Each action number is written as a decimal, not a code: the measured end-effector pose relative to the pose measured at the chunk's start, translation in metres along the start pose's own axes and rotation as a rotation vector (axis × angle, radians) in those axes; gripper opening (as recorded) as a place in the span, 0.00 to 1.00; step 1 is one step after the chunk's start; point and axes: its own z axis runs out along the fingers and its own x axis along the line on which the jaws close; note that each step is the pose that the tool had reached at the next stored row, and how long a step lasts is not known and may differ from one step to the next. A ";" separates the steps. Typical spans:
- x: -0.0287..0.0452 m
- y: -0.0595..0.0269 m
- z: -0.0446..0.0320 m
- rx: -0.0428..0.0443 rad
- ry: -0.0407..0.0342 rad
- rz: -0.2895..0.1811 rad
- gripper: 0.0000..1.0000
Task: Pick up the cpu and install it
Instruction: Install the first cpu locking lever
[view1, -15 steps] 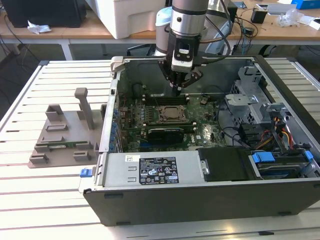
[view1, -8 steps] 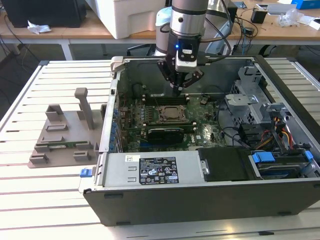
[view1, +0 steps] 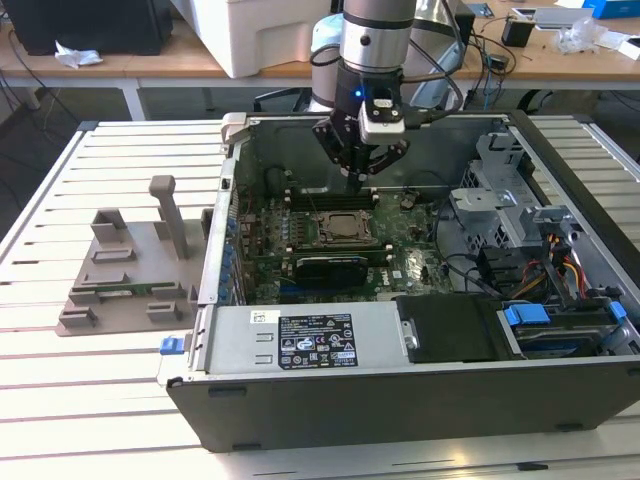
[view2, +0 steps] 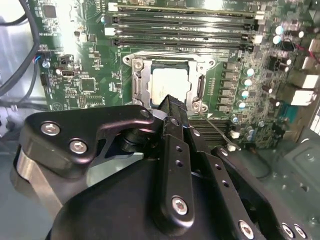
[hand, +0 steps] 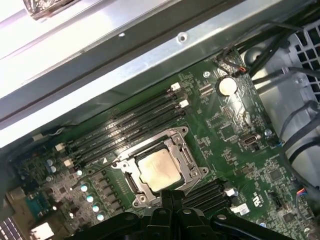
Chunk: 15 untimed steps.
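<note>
The cpu (hand: 159, 169), a flat square chip with a pale metal top, lies in the open socket frame (hand: 186, 159) on the green motherboard (view1: 410, 265) inside the computer case. In both wrist views it sits level in the socket, cpu (view2: 172, 85) just past my fingertips. My gripper (view1: 360, 176) hangs above the board over the socket (view1: 345, 228). Its black fingers are pressed together with nothing between them, gripper (view2: 170, 101) and gripper (hand: 170, 194) a little above the chip's near edge.
Black memory slots (hand: 130, 122) run beside the socket. The case's metal wall (view1: 225, 230) stands on the exterior view's left, with a drive cage and cables (view1: 540, 250) on its right. A grey fixture (view1: 130, 270) rests on the slatted table outside the case.
</note>
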 end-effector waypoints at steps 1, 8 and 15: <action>0.0000 0.0000 0.0000 0.0002 -0.0014 -0.018 0.11; 0.0000 0.0000 0.0000 0.0012 -0.0085 -0.108 0.11; 0.0000 0.0000 0.0000 0.0031 -0.0207 -0.263 0.11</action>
